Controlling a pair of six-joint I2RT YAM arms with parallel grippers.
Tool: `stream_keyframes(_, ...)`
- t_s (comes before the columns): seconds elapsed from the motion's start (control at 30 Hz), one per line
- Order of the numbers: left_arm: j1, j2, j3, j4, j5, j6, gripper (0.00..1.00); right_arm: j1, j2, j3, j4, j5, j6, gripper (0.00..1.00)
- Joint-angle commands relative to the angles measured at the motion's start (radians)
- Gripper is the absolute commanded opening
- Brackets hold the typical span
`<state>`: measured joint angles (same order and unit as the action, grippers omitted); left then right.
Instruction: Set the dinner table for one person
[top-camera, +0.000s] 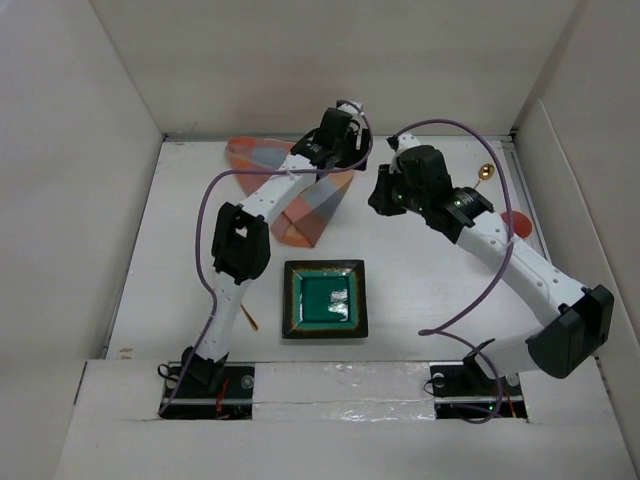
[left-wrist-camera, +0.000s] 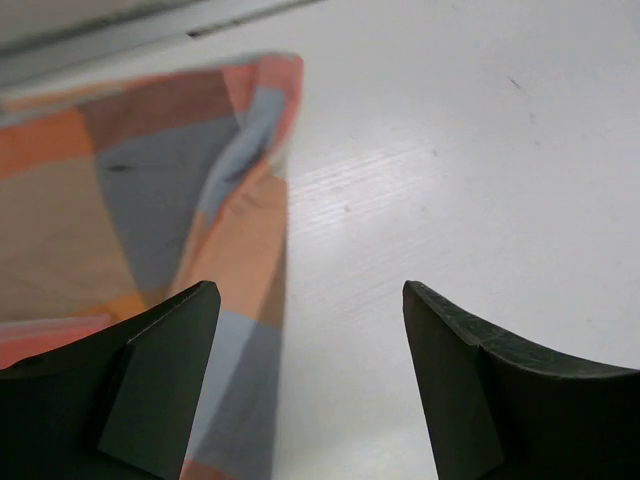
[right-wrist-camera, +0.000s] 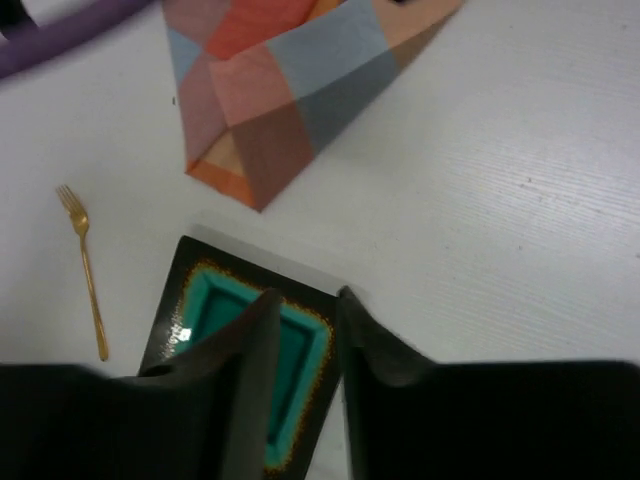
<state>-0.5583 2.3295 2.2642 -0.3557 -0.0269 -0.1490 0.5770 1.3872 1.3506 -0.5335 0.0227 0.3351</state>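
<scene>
On the white dinner table (top-camera: 420, 290) a square dark plate with a teal centre (top-camera: 324, 298) lies near the front middle. An orange-and-grey checked cloth (top-camera: 300, 195) lies rumpled behind it. A gold fork (right-wrist-camera: 88, 270) rests left of the plate, partly under the left arm in the top view. A gold spoon (top-camera: 484, 174) lies at the back right. My left gripper (left-wrist-camera: 308, 295) is open over bare table at the cloth's (left-wrist-camera: 150, 200) edge, holding nothing. My right gripper (right-wrist-camera: 307, 295) hangs above the plate's (right-wrist-camera: 210, 300) far corner, a narrow empty gap between its jaws.
A small red round object (top-camera: 515, 222) sits by the right wall, near the spoon. White walls enclose the table on the left, back and right. A purple cable (top-camera: 205, 240) loops beside the left arm, and another (top-camera: 490, 290) trails from the right arm.
</scene>
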Motion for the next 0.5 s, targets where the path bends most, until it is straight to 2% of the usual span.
stream_keyframes(0.0, 0.040, -0.094, -0.079, 0.083, 0.127, -0.158, 0.71, -0.003, 0.018, 0.058, 0.096, 0.013, -0.004, 0.18)
stream_keyframes(0.03, 0.050, -0.125, -0.090, 0.096, 0.127, -0.171, 0.71, -0.003, 0.029, 0.062, 0.111, 0.010, -0.001, 0.02)
stream_keyframes(0.17, 0.131, -0.338, -0.165, 0.092, 0.114, -0.245, 0.67, 0.035, 0.108, 0.062, 0.165, 0.010, 0.001, 0.00)
stream_keyframes(0.23, 0.194, -0.503, -0.407, 0.130, 0.075, -0.308, 0.57, 0.073, 0.170, 0.073, 0.206, 0.031, 0.001, 0.00)
stream_keyframes(0.27, 0.218, -0.566, -0.408, 0.156, 0.059, -0.331, 0.46, 0.089, 0.194, 0.082, 0.220, 0.043, -0.004, 0.00)
stream_keyframes(0.3, 0.244, -0.635, -0.574, 0.185, 0.048, -0.359, 0.27, 0.102, 0.219, 0.096, 0.230, 0.057, -0.004, 0.00)
stream_keyframes(0.33, 0.270, -0.695, -0.659, 0.240, 0.041, -0.412, 0.18, 0.128, 0.277, 0.114, 0.239, 0.081, -0.004, 0.00)
stream_keyframes(0.4, 0.331, -0.873, -0.855, 0.274, 0.038, -0.454, 0.05, 0.150, 0.341, 0.178, 0.242, 0.097, -0.002, 0.00)
stream_keyframes(0.47, 0.340, -0.997, -0.942, 0.255, -0.048, -0.466, 0.05, 0.170, 0.441, 0.237, 0.248, 0.124, -0.007, 0.00)
